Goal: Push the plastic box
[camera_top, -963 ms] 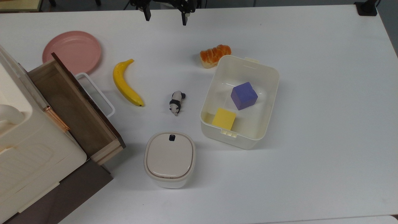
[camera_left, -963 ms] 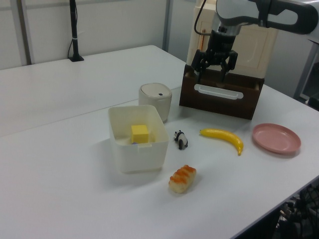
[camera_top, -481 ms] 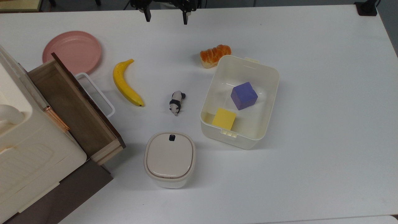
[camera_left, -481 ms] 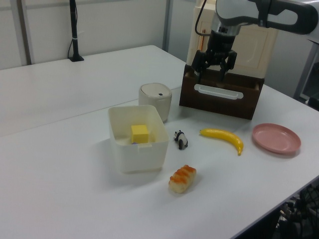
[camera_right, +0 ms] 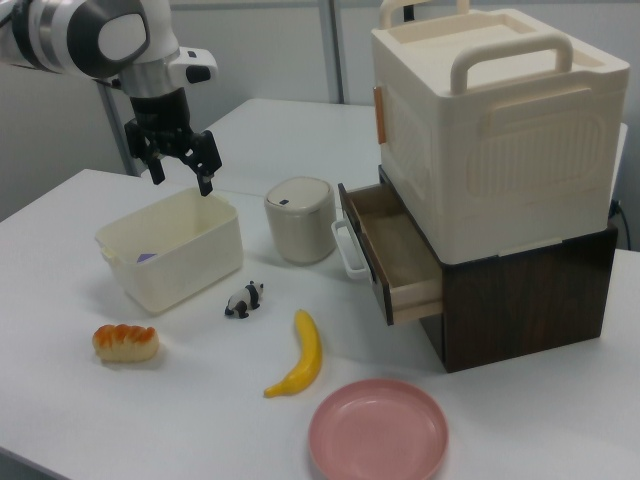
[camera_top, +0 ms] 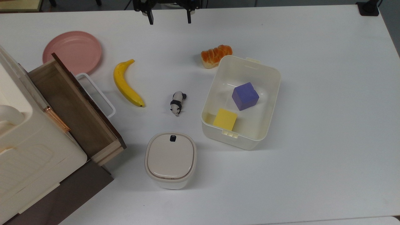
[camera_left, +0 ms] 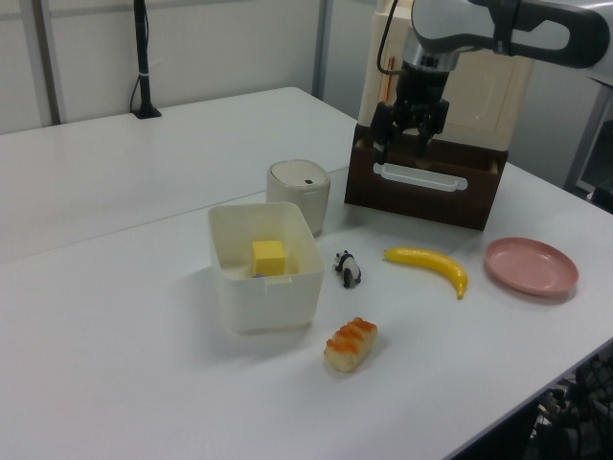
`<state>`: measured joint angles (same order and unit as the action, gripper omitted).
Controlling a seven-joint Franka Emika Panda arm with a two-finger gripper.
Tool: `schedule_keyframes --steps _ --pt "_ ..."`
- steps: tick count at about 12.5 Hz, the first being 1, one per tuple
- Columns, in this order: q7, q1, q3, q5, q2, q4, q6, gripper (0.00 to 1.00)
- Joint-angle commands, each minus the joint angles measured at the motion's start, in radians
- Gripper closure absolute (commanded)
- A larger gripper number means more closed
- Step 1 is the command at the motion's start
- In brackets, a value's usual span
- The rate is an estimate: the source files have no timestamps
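Gripper (camera_top: pixel 169 18) raised well above the table (camera_top: pixel 328 93), fingers spread apart and holding nothing, seen at the top view's upper edge. Hangs apart from everything, so presumably at the start of the approach, nothing pushed yet. In the right view, gripper (camera_right: pixel 181 167) appears just over the far rim of the box (camera_right: pixel 185 255), though the top view places it well apart, so only a trick of angle.

Box (camera_top: pixel 242 103) sits at the top view's centre right, open-topped, with a purple cube (camera_top: pixel 245 96) and a yellow block (camera_top: pixel 225 119) inside. Loose contents likely to slide if shoved hard, hence a slow push judged wiser. Bread roll (camera_top: pixel 216 55) just beside the box's upper left corner in the top view, possibly touching; a push toward that corner would carry it along. Panda toy (camera_top: pixel 177 103) and banana (camera_top: pixel 127 83) lie off to the top view's left of the box, lidded container (camera_top: pixel 170 160) below and left, pink plate (camera_top: pixel 72 51) and open drawer (camera_top: pixel 73 106) farther left. Open table on the top view's right of the box, probably the freest direction. Spread fingers would want lowering beside a wall, or closing into one blunt edge first.
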<state>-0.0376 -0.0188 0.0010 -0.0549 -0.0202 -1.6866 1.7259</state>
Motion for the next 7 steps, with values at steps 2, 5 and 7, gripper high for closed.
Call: schedule_keyframes --steps 2,5,7 --pt "-0.351 -0.015 -0.004 0.046 0.000 -0.036 0.004 0.00" --pt "-0.583 -0.015 -0.004 0.108 0.028 -0.044 0.010 0.00" --pt "-0.694 -0.030 0.000 0.135 0.051 -0.041 0.027 0.00"
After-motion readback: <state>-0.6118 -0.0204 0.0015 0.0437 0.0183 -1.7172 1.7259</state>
